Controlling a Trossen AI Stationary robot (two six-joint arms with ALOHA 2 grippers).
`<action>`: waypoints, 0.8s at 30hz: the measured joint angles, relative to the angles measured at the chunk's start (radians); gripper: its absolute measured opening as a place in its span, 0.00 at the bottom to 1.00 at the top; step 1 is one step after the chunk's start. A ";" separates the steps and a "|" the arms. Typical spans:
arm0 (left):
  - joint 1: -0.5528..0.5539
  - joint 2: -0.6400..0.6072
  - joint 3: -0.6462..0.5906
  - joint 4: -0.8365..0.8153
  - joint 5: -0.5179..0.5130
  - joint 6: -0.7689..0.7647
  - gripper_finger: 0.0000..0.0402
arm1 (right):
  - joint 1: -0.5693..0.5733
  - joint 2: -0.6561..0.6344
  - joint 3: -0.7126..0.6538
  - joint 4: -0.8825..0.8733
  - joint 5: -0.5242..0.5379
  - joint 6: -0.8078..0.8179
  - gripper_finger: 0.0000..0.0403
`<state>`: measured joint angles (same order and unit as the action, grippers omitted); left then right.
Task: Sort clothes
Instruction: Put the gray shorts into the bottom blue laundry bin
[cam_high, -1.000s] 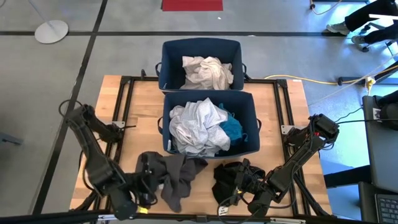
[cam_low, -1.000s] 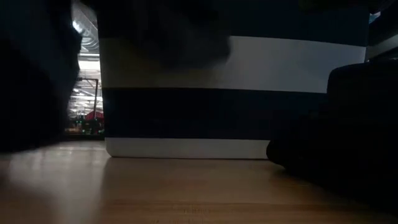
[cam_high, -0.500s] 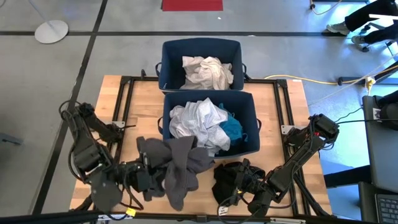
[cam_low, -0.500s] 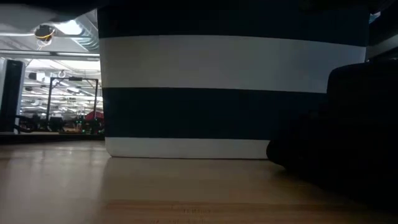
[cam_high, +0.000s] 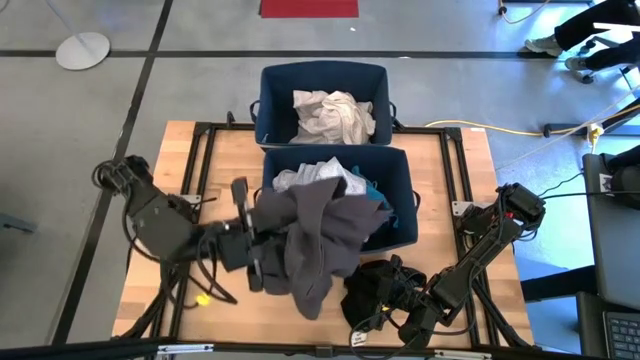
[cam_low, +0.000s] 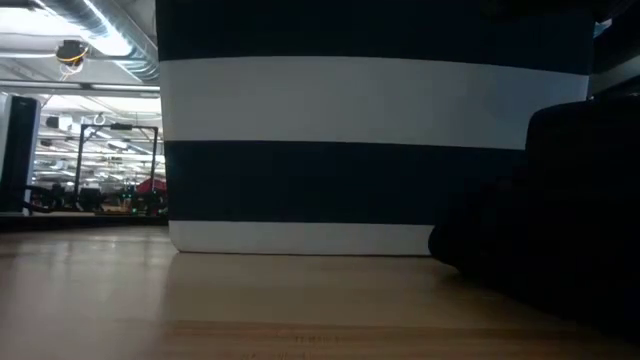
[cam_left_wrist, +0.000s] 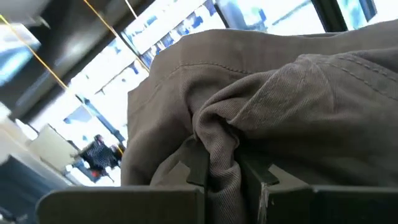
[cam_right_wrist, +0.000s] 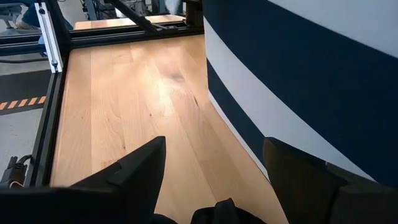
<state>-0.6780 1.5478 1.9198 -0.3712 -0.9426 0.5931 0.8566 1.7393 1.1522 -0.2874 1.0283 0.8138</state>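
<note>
High view, left to right: my left gripper (cam_high: 262, 252) has its jaws clamped on the dark grey garment (cam_high: 318, 240), carried clear of the worktop (cam_high: 205, 165). The cloth hangs in a bunch that overlaps the near bin's (cam_high: 402, 170) front-left rim, so I judge this is the carry toward a drop. Left wrist view confirms it: a fold of grey fabric pinched between my fingers (cam_left_wrist: 200, 167).

Near bin holds white garments (cam_high: 315, 180) with a turquoise one (cam_high: 378, 205) at its right side, partly covered by the hanging grey. Far bin (cam_high: 272, 95), touching the near one, holds a cream garment (cam_high: 333, 115).

My right gripper (cam_right_wrist: 214, 163) waits low at the worktop's front edge, jaws apart, holding nothing. The black garment (cam_high: 368, 285) lies on the worktop right at it, just in front of the near bin; still unsorted, likely next.

Low view shows mostly the bin's striped wall.
</note>
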 joint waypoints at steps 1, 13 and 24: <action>0.014 -0.004 0.000 0.037 0.016 0.033 0.07 | 0.000 0.000 0.000 0.000 0.000 0.000 0.67; 0.274 -0.020 0.000 0.171 0.238 0.115 0.08 | 0.000 0.000 0.000 -0.002 0.001 -0.002 0.67; 0.451 -0.017 -0.136 -0.154 0.335 -0.242 0.08 | 0.000 0.000 0.000 -0.004 0.002 -0.007 0.67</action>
<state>-0.2269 1.5307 1.7838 -0.5254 -0.6073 0.3511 0.8566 1.7393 1.1522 -0.2916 1.0298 0.8066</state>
